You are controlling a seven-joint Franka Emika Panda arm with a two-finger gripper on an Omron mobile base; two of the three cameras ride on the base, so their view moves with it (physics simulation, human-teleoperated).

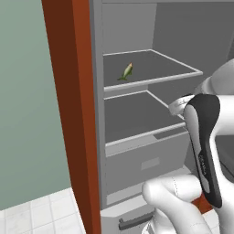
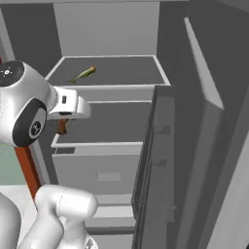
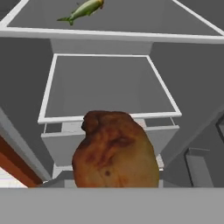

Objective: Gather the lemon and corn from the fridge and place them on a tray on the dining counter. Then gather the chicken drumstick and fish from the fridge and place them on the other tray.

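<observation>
Tool holds the chicken drumstick (image 3: 114, 148): in the hand view it sits right where the fingertips would rise, so the jaws are nearly closed around it and hidden behind the meat. In the right base view a brown bit of it (image 2: 62, 126) pokes out below the wrist, in front of the fridge's middle shelf (image 2: 104, 129).

Judging by the pose, the drumstick is clear of the shelf and hanging in front of the open fridge, so the carry to the tray comes next. The grip looks end-on, with the bulk hanging forward; it could pivot if the arm swings fast.

Fish (image 1: 127, 71) lies on the upper shelf (image 1: 151, 68), toward its left half, untouched. Its turn is after this.

Fridge interior is flat grey, drawer (image 1: 148, 160) below the middle shelf. Red-brown panel (image 1: 73, 114) flanks the fridge on the left, then a pale green wall (image 1: 27, 100) and white tiled floor (image 1: 41, 212). Fridge door (image 2: 204, 146) stands open on the right.
</observation>
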